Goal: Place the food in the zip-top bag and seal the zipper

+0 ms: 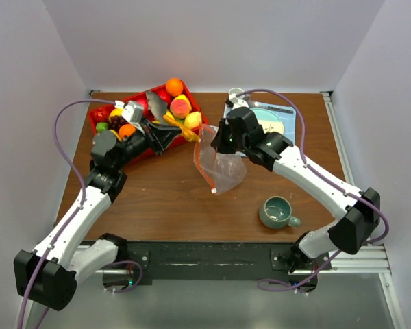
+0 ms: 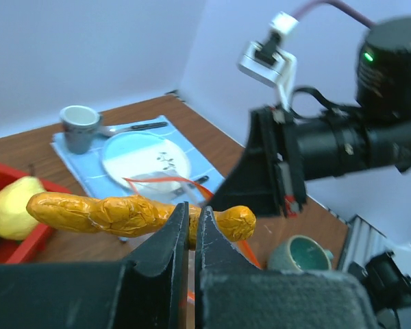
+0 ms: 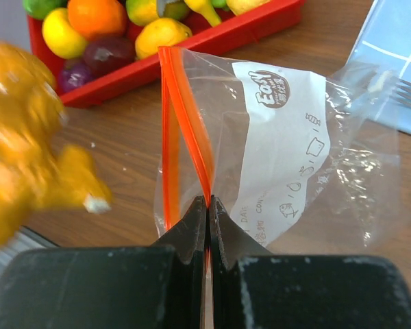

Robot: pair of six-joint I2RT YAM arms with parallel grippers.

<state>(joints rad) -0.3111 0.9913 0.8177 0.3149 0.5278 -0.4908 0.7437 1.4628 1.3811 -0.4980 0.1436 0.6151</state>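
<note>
My left gripper (image 2: 190, 219) is shut on a crinkly yellow-orange piece of chicken and holds it in the air, between the red tray (image 1: 99, 116) and the bag's mouth. The piece of chicken also shows in the top view (image 1: 180, 126) and, blurred, at the left of the right wrist view (image 3: 27, 137). My right gripper (image 3: 207, 203) is shut on the orange-red zipper strip (image 3: 185, 130) of the clear zip-top bag (image 3: 294, 137), holding the mouth up and partly open. The bag (image 1: 222, 168) hangs down to the table. More food lies in the tray: an orange (image 1: 174, 86), a peach (image 1: 180, 107), a lemon (image 1: 193, 120).
A green mug (image 1: 279, 212) stands near the front right. A blue placemat (image 1: 296, 122) with a white plate (image 1: 272, 123), cutlery and a grey cup (image 1: 235, 94) lies at the back right, behind the right arm. The red tray sits at the back left.
</note>
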